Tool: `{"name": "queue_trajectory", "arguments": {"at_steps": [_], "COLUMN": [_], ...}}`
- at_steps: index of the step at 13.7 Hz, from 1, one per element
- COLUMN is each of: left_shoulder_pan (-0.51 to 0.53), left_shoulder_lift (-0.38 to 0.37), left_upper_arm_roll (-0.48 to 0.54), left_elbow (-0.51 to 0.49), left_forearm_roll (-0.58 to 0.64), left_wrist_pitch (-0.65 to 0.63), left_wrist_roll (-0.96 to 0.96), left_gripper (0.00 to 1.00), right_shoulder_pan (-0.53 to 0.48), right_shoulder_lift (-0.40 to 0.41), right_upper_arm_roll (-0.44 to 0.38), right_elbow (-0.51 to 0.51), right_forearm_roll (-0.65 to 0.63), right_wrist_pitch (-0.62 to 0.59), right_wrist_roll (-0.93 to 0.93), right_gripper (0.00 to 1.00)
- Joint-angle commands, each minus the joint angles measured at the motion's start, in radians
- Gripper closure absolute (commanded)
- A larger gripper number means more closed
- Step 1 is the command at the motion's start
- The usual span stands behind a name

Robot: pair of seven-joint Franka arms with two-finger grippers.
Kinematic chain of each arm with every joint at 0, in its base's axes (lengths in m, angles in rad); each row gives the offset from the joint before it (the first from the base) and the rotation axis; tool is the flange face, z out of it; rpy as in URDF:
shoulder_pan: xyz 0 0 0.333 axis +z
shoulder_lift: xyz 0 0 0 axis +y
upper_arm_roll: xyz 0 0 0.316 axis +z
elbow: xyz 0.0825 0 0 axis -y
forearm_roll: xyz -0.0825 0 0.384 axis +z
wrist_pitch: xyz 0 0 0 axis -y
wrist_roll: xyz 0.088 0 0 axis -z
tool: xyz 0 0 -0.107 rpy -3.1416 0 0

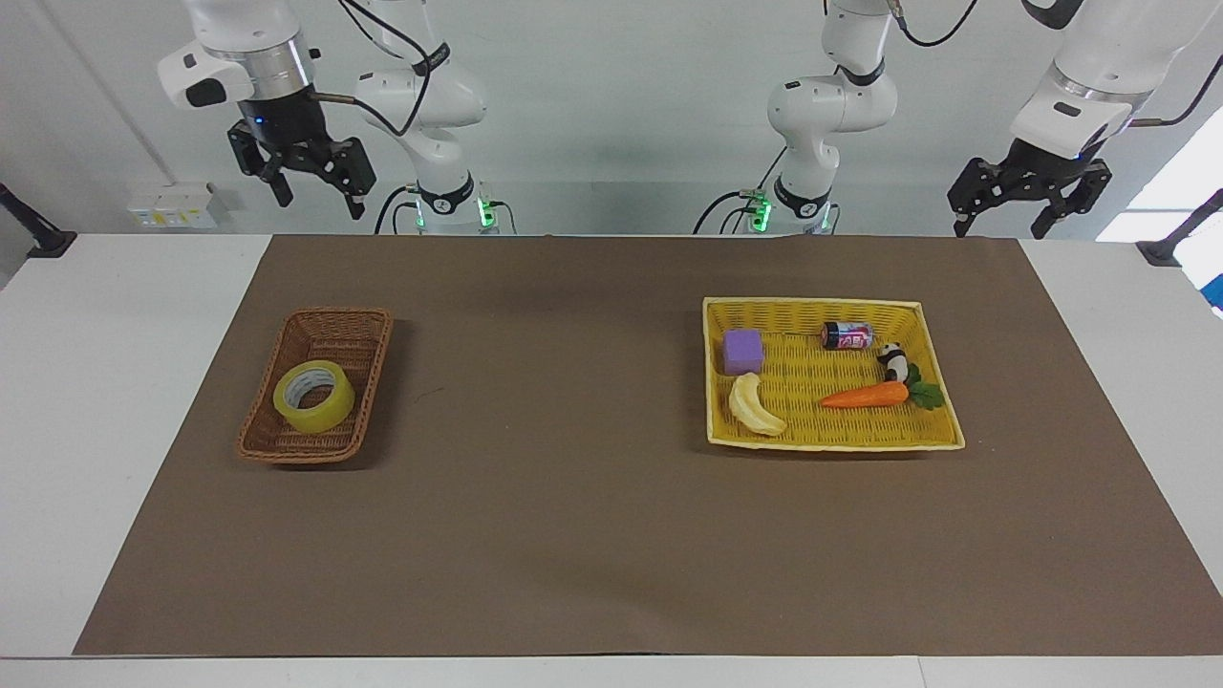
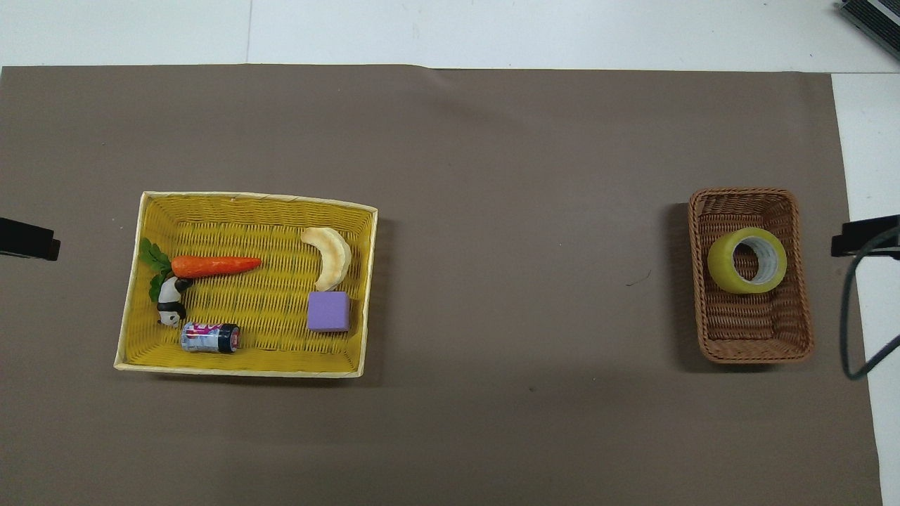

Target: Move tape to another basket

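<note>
Tape (image 1: 313, 396) lying tilted in the brown wicker basket (image 1: 355, 336), leaning on the wall toward the right arm's end of the bench (image 1: 86, 382), grey-white core facing up and out; seen again from above as tape (image 2: 747, 260) in the half of the basket (image 2: 752, 337) farther from the robots. Basket sitting on the brown mat (image 1: 573, 535) toward the right arm's end. Right claw (image 1: 313, 182) raised high, toward the mat's side at the right arm's end, fingers spread apart and gripping nothing, well clear of basket and tape; only a dark tip of it and a loop of cable visible at the overhead picture's edge. Left claw (image 1: 1001, 212) hanging high toward the mat's side at the left arm's end, waiting, fingers likewise spread and empty. Yellow tray basket (image 1: 941, 382) toward the left arm's end, well apart from the brown one, holding a purple block (image 1: 742, 352), a banana (image 1: 755, 406), a carrot (image 1: 865, 396), a small panda figure (image 1: 892, 361) and a can (image 1: 847, 335) lying on its side. Can and block in the part closest to the robots, banana and carrot farther out, panda touching the carrot's green top.
</note>
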Motion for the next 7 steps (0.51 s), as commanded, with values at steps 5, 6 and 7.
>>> {"name": "queue_trajectory", "arguments": {"at_steps": [5, 6, 7], "left_shoulder_pan": [0.011, 0.011, 0.011], "left_shoulder_lift": [-0.009, -0.009, -0.009], "left_upper_arm_roll": [-0.007, -0.007, -0.007], "left_elbow": [-0.009, -0.01, -0.009], "left_forearm_roll": [0.01, 0.01, 0.01], "left_wrist_pitch": [0.0, 0.0, 0.0], "left_wrist_roll": [0.006, 0.006, 0.006], "left_gripper": [0.0, 0.0, 0.0], "right_shoulder_pan": [-0.091, -0.099, -0.105], "right_shoulder_lift": [-0.012, 0.002, 0.014], "right_upper_arm_roll": [-0.032, -0.032, -0.037], "right_elbow": [0.014, 0.026, 0.034], "right_forearm_roll": [0.006, 0.03, 0.045], "right_wrist_pitch": [0.036, 0.022, -0.011], "right_wrist_roll": [-0.203, -0.203, -0.211], "right_gripper": [0.0, 0.0, 0.0]}}
